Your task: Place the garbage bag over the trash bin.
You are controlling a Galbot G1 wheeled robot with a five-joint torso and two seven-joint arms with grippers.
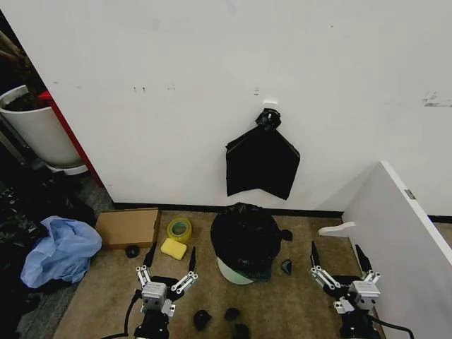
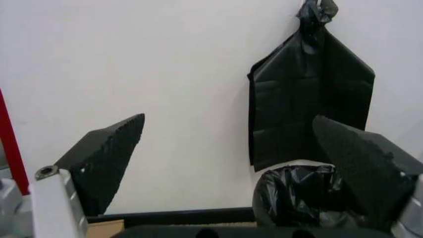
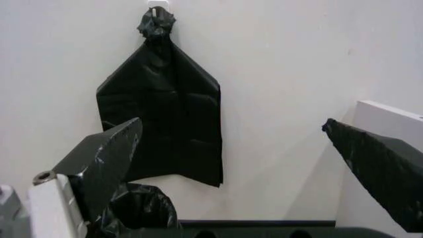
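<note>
The glossy black garbage bag (image 1: 245, 236) is draped over the small cream trash bin (image 1: 232, 271), whose lower wall shows beneath it on the floor by the wall. The bag (image 2: 300, 201) also appears in the left wrist view and the bag (image 3: 135, 210) in the right wrist view. My left gripper (image 1: 169, 254) is open, raised high to the left of the bin and apart from it. On the bin's other side my right gripper (image 1: 340, 253) is open too, with nothing between its fingers.
A flat bundle of black bags (image 1: 262, 162) hangs from a wall hook above the bin. A cardboard box (image 1: 128, 227), tape roll (image 1: 179, 229), yellow sponge (image 1: 173, 248) and blue cloth (image 1: 62, 250) lie to the left. Black scraps (image 1: 286, 265) dot the floor. A white panel (image 1: 399, 226) stands right.
</note>
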